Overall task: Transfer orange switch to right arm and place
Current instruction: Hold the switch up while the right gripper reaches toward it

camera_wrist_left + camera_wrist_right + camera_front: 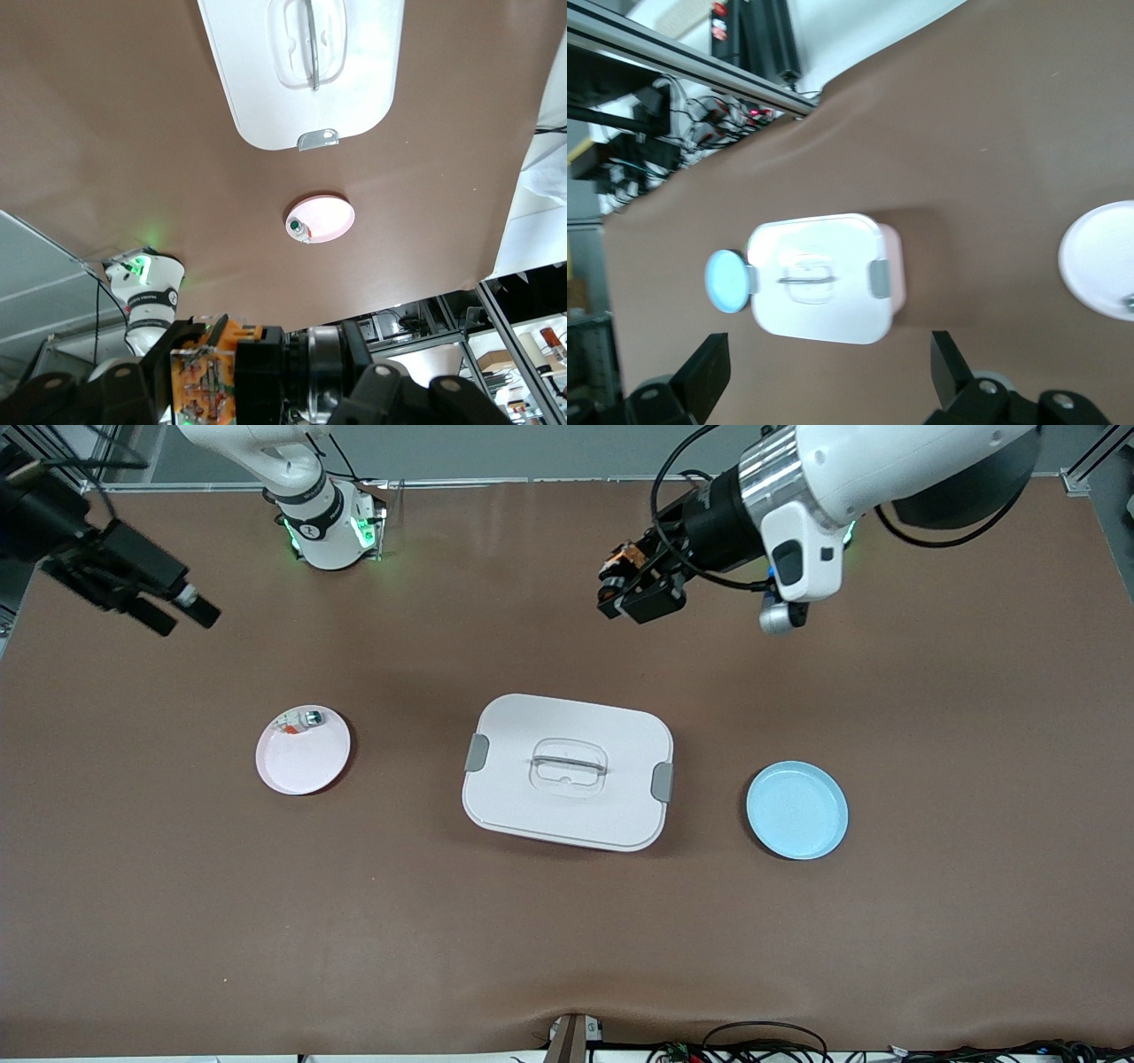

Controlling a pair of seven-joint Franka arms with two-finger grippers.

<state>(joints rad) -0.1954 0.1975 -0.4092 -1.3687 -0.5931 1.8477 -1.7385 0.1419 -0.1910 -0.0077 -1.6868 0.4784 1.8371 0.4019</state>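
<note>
My left gripper point(634, 592) hangs in the air over bare table between the white box and the robots' bases, shut on the orange switch point(627, 560). In the left wrist view the switch point(205, 376) lies crosswise between the jaws of the left gripper point(257, 382), its black body beside an orange and clear block. My right gripper point(182, 613) is raised over the right arm's end of the table. It stands open with nothing between its fingers point(702, 372), and bare table shows under it point(828, 376).
A white lidded box point(567, 771) sits mid-table. A pink plate point(306, 766) toward the right arm's end holds a small white-grey part point(301, 720). A blue plate point(797, 810) lies toward the left arm's end. The table's front edge runs along cables point(762, 1045).
</note>
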